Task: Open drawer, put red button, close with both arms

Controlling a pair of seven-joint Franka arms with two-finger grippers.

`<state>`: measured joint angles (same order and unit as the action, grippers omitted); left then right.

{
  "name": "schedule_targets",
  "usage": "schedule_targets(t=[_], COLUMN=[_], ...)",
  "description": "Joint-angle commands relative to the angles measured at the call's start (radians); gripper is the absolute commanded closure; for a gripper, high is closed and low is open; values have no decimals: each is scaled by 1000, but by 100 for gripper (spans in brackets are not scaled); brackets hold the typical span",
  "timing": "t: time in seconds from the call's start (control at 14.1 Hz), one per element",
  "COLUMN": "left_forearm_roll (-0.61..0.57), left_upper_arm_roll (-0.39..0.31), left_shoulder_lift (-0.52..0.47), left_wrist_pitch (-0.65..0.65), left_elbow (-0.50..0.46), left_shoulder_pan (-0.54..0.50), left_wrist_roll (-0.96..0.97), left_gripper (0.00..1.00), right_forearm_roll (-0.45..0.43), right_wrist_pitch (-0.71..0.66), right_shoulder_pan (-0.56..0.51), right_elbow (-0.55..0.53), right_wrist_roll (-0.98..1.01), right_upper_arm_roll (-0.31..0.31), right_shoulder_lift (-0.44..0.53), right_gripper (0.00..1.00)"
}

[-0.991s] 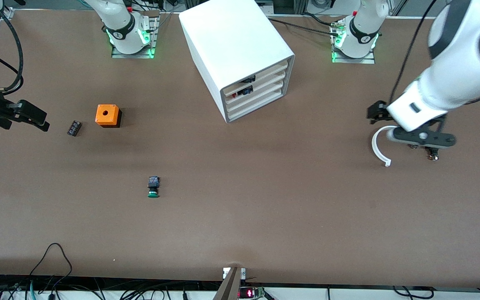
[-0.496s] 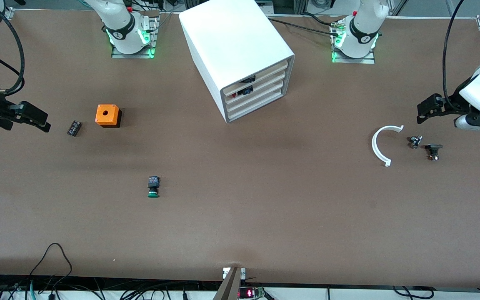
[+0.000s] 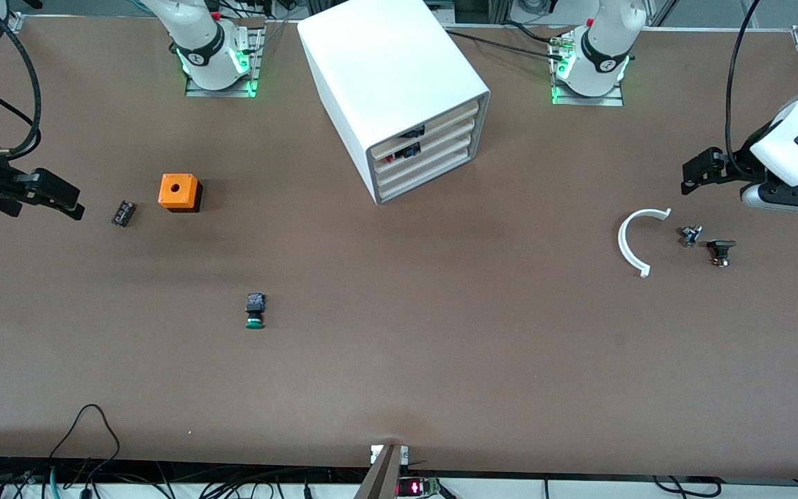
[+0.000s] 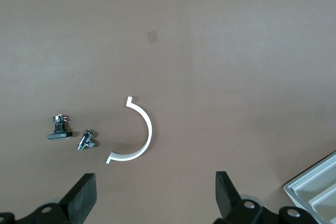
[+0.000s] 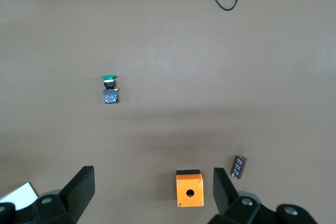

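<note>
The white cabinet [image 3: 392, 76] stands near the robots' bases, mid-table. Its three cream drawer fronts [image 3: 430, 154] look pushed in. A small dark piece with a red and a blue spot [image 3: 406, 150] shows in a gap at the upper drawers; I cannot tell whether it is the red button. My left gripper [image 4: 156, 198] hangs open and holds nothing, over bare table at the left arm's end, beside a white arc. My right gripper [image 5: 153, 195] waits open and holds nothing at the right arm's end of the table, with an orange box seen between its fingers, lower down.
A green-capped button [image 3: 255, 312] lies on the table nearer the front camera. The orange box [image 3: 179, 192] and a small dark cylinder [image 3: 123, 213] lie toward the right arm's end. The white arc [image 3: 631, 242], a small metal part [image 3: 690, 235] and a black part [image 3: 720, 251] lie toward the left arm's end.
My left arm has swung away from over the white arc toward its end of the table, uncovering the two small parts. The right arm has not moved.
</note>
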<state>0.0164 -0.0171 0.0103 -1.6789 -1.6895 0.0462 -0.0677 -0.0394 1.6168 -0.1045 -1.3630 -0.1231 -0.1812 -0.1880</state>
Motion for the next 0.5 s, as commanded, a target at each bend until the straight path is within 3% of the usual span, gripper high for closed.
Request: schedule_targets(t=[0.0, 0.42], left_forearm_roll=[-41, -41], left_upper_arm_roll=[-6, -6], left_shoulder_lift=[-9, -9], left_wrist_pitch=[13, 15], left_elbow=[14, 16], left_shoulder_pan=[15, 15], left_wrist_roll=[-7, -14], left_gripper=[0, 0], right_forearm_roll=[-19, -16], right_wrist_pitch=[-8, -8], right_shoulder_pan=[-12, -14], right_elbow=[30, 29], right_wrist_roll=[-16, -13], right_upper_arm_roll=[-18, -18], right_shoulder_lift=[-13, -13], right_gripper=[0, 0])
